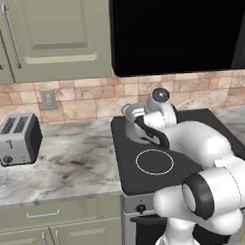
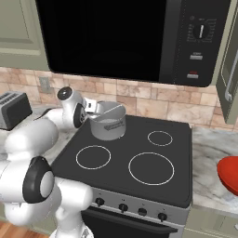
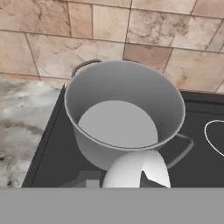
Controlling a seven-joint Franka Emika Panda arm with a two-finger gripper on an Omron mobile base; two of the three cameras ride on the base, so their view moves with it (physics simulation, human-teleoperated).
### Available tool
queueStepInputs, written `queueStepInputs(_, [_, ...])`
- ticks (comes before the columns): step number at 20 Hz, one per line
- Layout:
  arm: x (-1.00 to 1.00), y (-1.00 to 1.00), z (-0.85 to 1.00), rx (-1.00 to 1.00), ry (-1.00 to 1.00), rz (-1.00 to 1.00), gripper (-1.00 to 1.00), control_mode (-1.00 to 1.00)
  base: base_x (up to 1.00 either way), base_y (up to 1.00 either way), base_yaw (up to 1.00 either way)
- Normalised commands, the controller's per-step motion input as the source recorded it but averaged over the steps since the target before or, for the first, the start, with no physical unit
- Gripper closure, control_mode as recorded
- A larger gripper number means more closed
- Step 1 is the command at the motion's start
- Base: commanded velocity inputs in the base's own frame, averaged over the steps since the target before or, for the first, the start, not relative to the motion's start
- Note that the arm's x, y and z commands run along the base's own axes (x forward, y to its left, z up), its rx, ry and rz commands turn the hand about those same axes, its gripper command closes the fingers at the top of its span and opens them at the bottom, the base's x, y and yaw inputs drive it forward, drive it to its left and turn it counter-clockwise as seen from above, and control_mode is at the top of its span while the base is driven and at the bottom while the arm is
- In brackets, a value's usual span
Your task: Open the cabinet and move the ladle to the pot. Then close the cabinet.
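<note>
The grey metal pot (image 3: 122, 109) stands empty on the stove's back left burner, also seen in the right base view (image 2: 108, 122) and partly behind my arm in the left base view (image 1: 130, 130). My gripper (image 2: 93, 108) (image 1: 136, 115) hovers just left of the pot's rim and is closed around the ladle. A pale curved piece, the ladle (image 3: 136, 169), rises from it at the pot's near wall, outside the pot. The fingertips are hidden behind it. The cabinet (image 1: 61, 36) hangs at the upper right, and its door stands open.
A black stove top (image 2: 139, 139) with ring burners lies ahead under a dark microwave (image 2: 116, 37). A silver toaster (image 1: 17, 139) sits on the marble counter to the left. A red bowl (image 2: 230, 174) rests on the right counter. Another cabinet shows at the upper left.
</note>
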Motion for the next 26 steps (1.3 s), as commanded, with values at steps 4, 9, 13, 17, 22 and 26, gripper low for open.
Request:
queueStepInputs(4, [0.41, 0.00, -0.18, 0.00, 0.01, 0.00, 1.00, -1.00, 0.00, 0.00, 0.00])
queueStepInputs(9, [0.37, 0.00, -0.05, 0.00, 0.06, 0.00, 1.00, -1.00, 0.00, 0.00, 0.00])
queueStepInputs(13, [0.34, 0.00, -0.02, 0.00, 0.07, 0.00, 1.00, -1.00, 0.00, 0.00, 0.00])
queueStepInputs(17, [0.33, 0.00, -0.07, 0.00, 0.06, 0.00, 1.00, -1.00, 0.00, 0.00, 0.00])
queueStepInputs(22, [0.34, 0.00, -0.14, 0.00, 0.04, 0.00, 1.00, -1.00, 0.00, 0.00, 0.00])
queueStepInputs(26, [0.30, 0.00, -0.16, 0.00, 0.00, 0.00, 1.00, -1.00, 0.00, 0.00, 0.00])
